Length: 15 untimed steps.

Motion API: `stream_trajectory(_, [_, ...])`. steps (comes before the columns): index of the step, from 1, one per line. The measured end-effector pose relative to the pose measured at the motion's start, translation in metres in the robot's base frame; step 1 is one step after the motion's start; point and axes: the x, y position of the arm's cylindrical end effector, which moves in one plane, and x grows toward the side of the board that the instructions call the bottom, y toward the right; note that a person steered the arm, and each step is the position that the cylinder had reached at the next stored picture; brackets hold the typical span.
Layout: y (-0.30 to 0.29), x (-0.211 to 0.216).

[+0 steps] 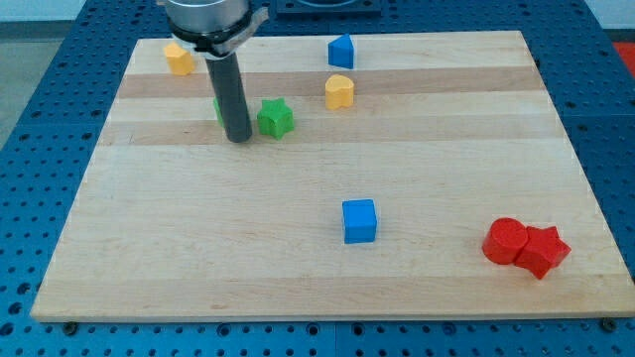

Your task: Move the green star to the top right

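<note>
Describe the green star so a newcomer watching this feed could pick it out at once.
Start at the wooden board and look to its upper left-centre, where the dark rod comes down. The green star sits just to the view's right of my tip. It is the only star-shaped green block; the yellow heart-like block lies further right.

Green star [276, 118]; yellow blocks [339, 91] and [179, 59]; blue blocks [359, 220], [341, 51]; red pair [526, 245]; pale striped wooden board [298, 268].

2 blue blocks [340, 51] [359, 220], 2 yellow [179, 59] [339, 91], 2 touching red [507, 241] [543, 250], perhaps another green [217, 107], on a wooden board [198, 258].
</note>
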Motion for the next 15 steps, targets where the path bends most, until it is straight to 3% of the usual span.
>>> stream_trajectory(2, [0.022, -0.018])
stream_trajectory(3, [0.055, 0.010])
stream_trajectory(5, [0.101, -0.001])
stream_trajectory(8, [0.068, -0.030])
stream_trajectory(15, [0.241, -0.034])
